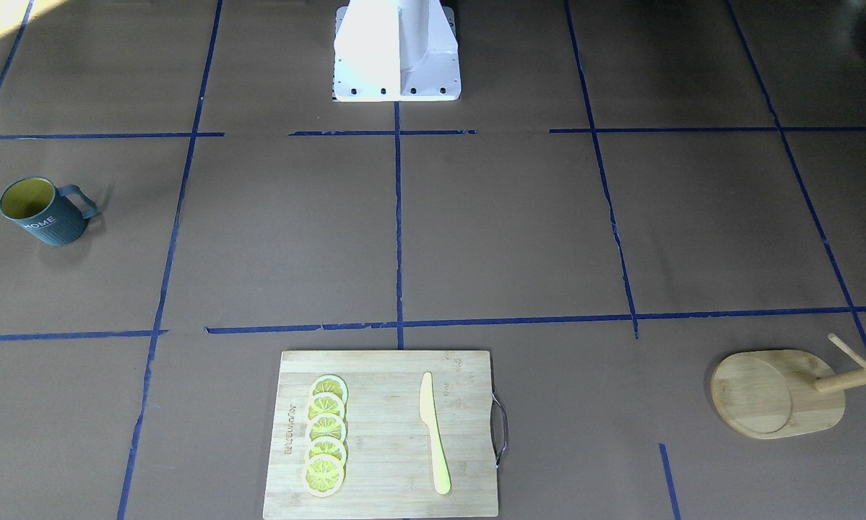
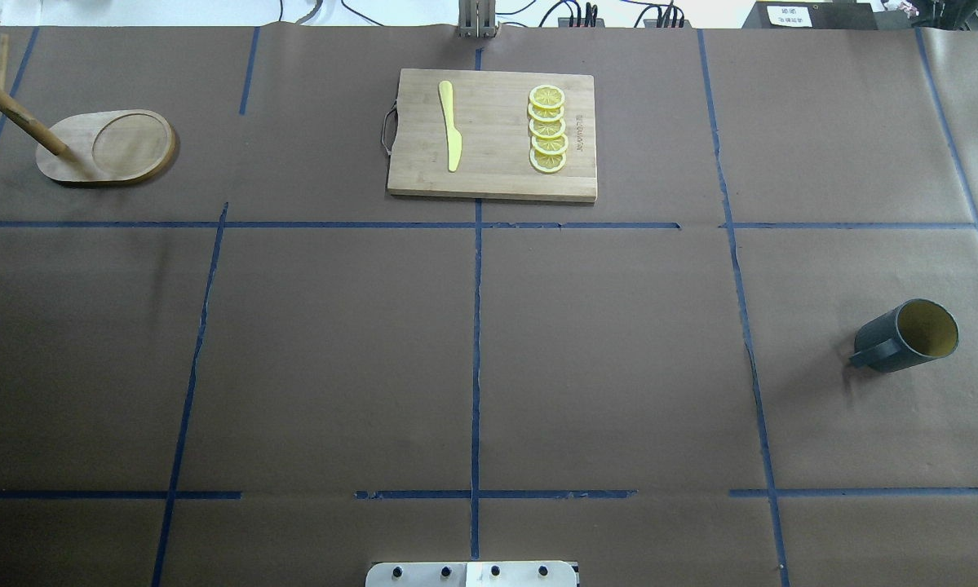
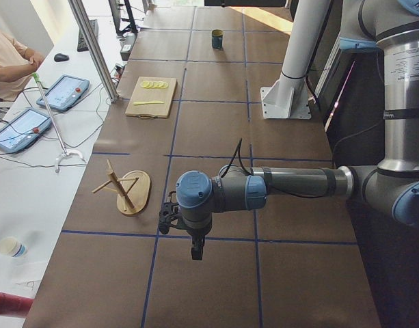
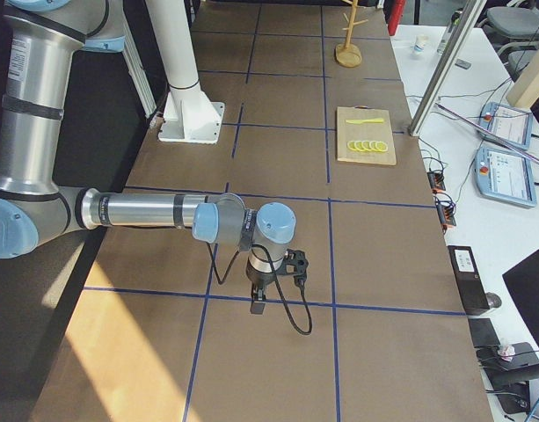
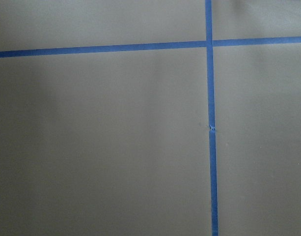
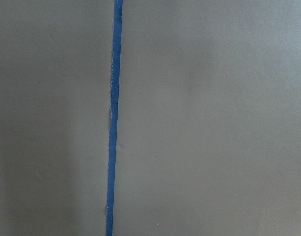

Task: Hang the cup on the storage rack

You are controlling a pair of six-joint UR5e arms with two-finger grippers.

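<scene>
Brown papered table [image 2: 619, 367], blue tape grid. The cup [image 2: 904, 336] stands upright at our far right, the rack [image 2: 105, 147] far left. We cannot tell if left gripper [image 3: 168, 216] or right gripper [image 4: 297, 265] is open. A misjudged grasp could tip the cup.

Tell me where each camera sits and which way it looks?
Front: across the table, facing the robot, looking steeply down; its base at top.
Overhead: behind the robot, looking forward and down; base edge at bottom.
Left side: table's left end, looking along it; left arm near.
Right side: opposite end; right arm near.
Left wrist: down at crossing tape; no robot parts.
Right wrist: down at one tape line; no robot parts.
Shared: front and overhead both show cup, board and rack, sides mirrored.
</scene>
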